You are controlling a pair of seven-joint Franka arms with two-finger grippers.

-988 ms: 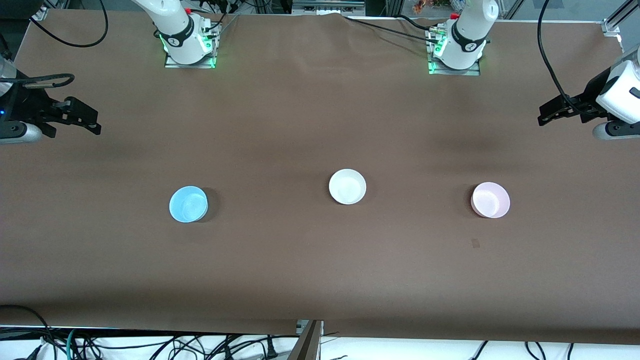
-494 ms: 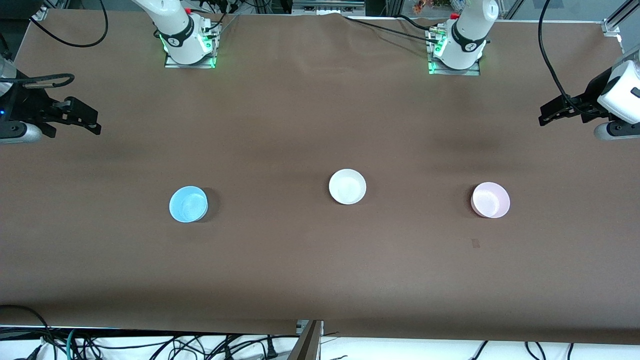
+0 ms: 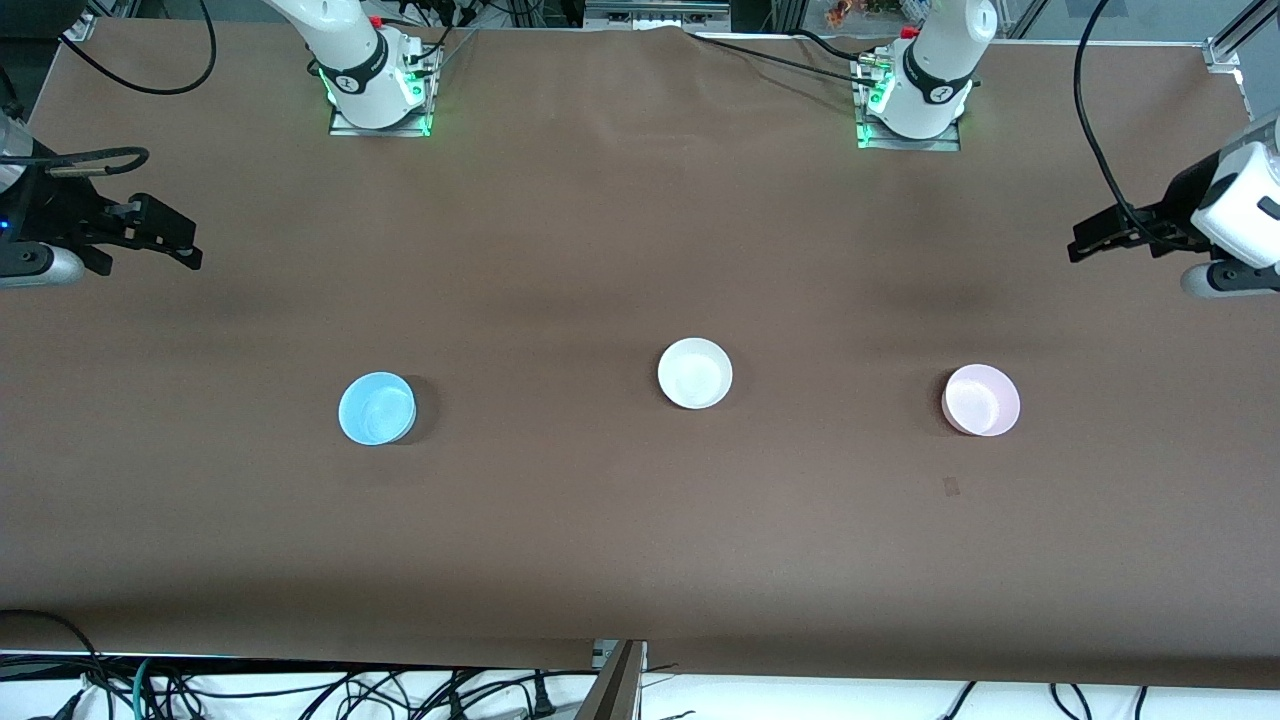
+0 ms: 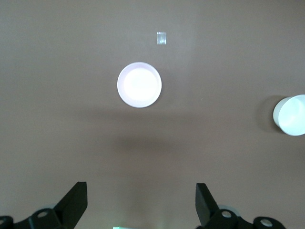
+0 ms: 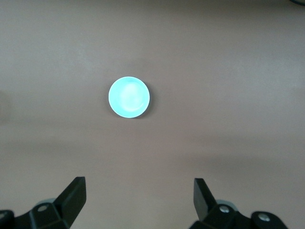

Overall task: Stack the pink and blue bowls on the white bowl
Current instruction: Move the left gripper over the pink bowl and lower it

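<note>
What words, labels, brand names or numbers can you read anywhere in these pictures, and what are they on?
None can be read.
Blue bowl, white bowl, pink bowl: plain, no print.
Dark marks on the arm bases' black collars: too small to read.
Small pale tag on the table: no legible text.

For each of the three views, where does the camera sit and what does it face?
Front view: high across the table, facing both bases; shows the blue bowl, white bowl, pink bowl, the open left pincer and open right pincer.
Left wrist view: above the pink bowl, own fingertips showing; the white bowl is shared with the front view.
Right wrist view: above the blue bowl, own fingertips showing.
</note>
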